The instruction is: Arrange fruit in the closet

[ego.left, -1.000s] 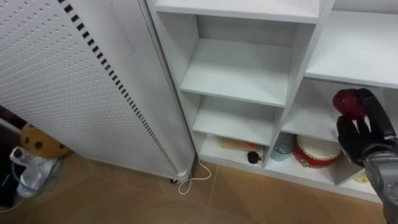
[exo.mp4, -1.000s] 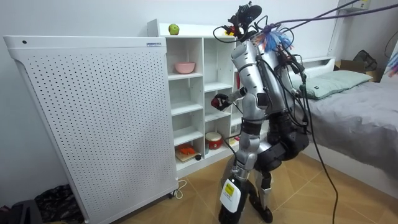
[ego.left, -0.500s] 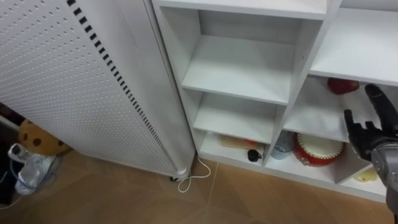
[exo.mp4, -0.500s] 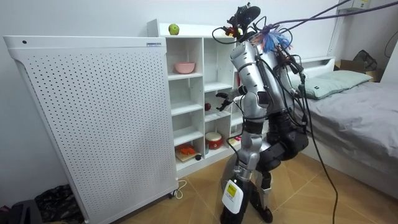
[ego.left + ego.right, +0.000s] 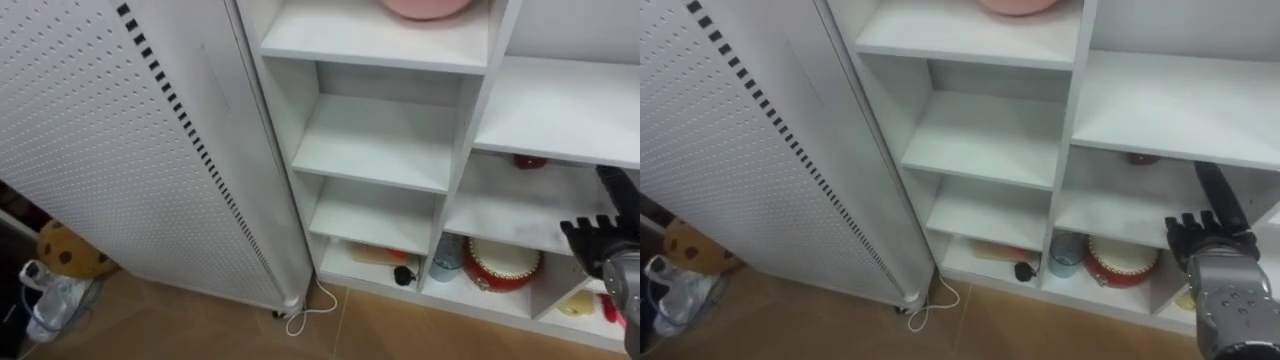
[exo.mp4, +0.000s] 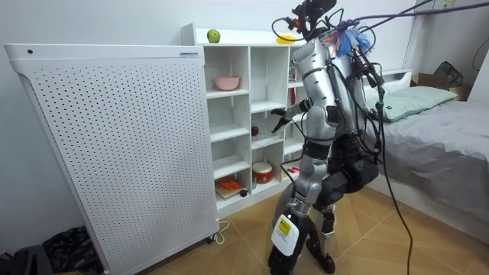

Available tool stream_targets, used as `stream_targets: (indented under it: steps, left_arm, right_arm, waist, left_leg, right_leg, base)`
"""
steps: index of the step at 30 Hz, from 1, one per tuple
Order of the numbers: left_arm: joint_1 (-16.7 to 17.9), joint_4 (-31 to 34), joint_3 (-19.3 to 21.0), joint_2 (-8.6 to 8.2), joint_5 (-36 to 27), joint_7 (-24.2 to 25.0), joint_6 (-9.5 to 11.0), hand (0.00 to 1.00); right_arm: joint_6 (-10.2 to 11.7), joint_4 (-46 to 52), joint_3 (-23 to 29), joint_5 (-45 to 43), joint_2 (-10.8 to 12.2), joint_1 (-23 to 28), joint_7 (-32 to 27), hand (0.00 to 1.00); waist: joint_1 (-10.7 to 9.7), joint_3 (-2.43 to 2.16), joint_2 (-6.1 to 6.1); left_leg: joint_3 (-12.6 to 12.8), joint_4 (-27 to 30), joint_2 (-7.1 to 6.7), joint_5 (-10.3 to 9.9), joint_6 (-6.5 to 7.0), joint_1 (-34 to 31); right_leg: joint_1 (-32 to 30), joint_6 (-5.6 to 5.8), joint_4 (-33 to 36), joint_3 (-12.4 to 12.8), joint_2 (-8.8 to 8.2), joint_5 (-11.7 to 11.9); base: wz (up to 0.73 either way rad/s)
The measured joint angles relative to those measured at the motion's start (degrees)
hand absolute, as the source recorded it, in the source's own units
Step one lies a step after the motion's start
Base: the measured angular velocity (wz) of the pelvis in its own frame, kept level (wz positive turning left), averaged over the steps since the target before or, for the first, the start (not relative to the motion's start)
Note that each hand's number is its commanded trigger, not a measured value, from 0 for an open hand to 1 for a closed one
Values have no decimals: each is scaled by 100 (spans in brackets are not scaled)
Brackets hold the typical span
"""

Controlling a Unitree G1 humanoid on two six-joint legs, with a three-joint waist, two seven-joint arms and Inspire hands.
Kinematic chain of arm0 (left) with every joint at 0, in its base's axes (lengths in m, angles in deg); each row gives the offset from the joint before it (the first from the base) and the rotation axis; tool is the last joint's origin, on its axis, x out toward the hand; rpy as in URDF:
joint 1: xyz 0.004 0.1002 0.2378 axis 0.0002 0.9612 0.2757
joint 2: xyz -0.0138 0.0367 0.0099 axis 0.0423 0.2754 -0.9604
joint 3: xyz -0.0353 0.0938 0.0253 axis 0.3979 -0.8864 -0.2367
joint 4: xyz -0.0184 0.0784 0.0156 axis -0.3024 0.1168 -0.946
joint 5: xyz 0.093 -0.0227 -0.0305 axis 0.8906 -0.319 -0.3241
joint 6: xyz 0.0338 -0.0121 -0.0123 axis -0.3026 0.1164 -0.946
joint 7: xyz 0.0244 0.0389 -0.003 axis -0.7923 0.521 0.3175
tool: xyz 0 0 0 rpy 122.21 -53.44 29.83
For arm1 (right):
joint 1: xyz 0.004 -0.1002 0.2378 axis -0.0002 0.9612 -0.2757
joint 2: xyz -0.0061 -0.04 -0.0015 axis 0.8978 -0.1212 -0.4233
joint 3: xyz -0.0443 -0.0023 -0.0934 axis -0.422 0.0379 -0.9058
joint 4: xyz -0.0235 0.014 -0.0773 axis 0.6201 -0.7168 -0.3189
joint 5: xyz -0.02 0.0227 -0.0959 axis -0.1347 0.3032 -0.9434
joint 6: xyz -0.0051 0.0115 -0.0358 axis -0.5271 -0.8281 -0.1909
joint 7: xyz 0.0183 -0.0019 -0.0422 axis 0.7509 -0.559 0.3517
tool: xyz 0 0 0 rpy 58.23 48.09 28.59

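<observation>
1. The right hand [image 5: 598, 243] sits at the frame's right edge, fingers straight and spread, holding nothing.
2. The red apple [image 5: 529, 160] lies on a closet [image 5: 465, 150] shelf, above and left of the hand.

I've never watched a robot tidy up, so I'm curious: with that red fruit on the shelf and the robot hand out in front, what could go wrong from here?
1. The red fruit is round and its shelf shows no lip, so a knock might send it rolling off.
2. The right robot hand hangs open close before the closet; a careless swing could clip that shelf or the red container below.
</observation>
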Motion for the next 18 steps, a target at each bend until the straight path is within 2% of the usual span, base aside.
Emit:
stream_targets:
  steps: [5, 8, 12, 14, 16, 17, 18]
  left_arm:
    - [-45, -378, -40, 5, 20, 305, -73, 0]
    - [-178, -585, 78, -23, 16, 453, -102, 0]
    - [-316, -881, 193, -59, 14, 516, -89, 0]
    - [-307, -957, 261, -82, 54, 521, -95, 0]
    - [-301, -1007, 594, -200, 222, 515, -112, 0]
    - [-303, -1027, 661, -246, 224, 511, -110, 0]
    - [-298, -1044, 788, -341, 232, 510, -109, 0]
  right_arm:
    - [-144, -700, 7, 79, 62, 427, 611, 0]
    - [-258, -927, 20, 92, 201, 854, 898, 0]
    - [-312, -1001, 194, 91, 558, 1453, 1195, 0]
    - [-328, -1001, 304, 11, 781, 1712, 1289, 0]
    - [-364, -995, 298, -96, 1019, 2047, 1420, 0]
    - [-367, -995, 290, -116, 1061, 2127, 1447, 0]
    - [-365, -992, 266, -180, 1141, 2322, 1531, 0]
  waist:
    - [102, 7, 20]
    - [89, 11, 26]
    - [37, 5, 81]
    - [-62, -17, 125]
    - [-93, -45, 155]
    - [-98, -59, 169]
    - [-153, -89, 199]
  left_leg:
    - [11, -476, -9, 63, -19, 674]
    - [-12, -821, -12, 159, -18, 1081]
    - [-22, -1236, -13, 180, -26, 1715]
    - [-41, -1452, -15, 187, -34, 2039]
    - [-9, -1730, -24, 195, -38, 2477]
    - [-5, -1807, -30, 195, -38, 2587]
    - [-1, -1971, -46, 213, -37, 2827]
  right_leg:
    - [659, 27, -474, -55, 48, 90]
    - [1109, 72, -855, -106, 126, 164]
    - [1819, 116, -1356, -261, 174, 229]
    - [2200, 166, -1639, -326, 226, 262]
    - [2634, 216, -1969, -365, 283, 319]
    - [2741, 231, -2059, -372, 308, 341]
    - [2990, 268, -2268, -394, 338, 383]
  base:
    - [-4]
    - [7]
    - [3]
    - [12]
    - [-2]
    - [-7]
    - [0]
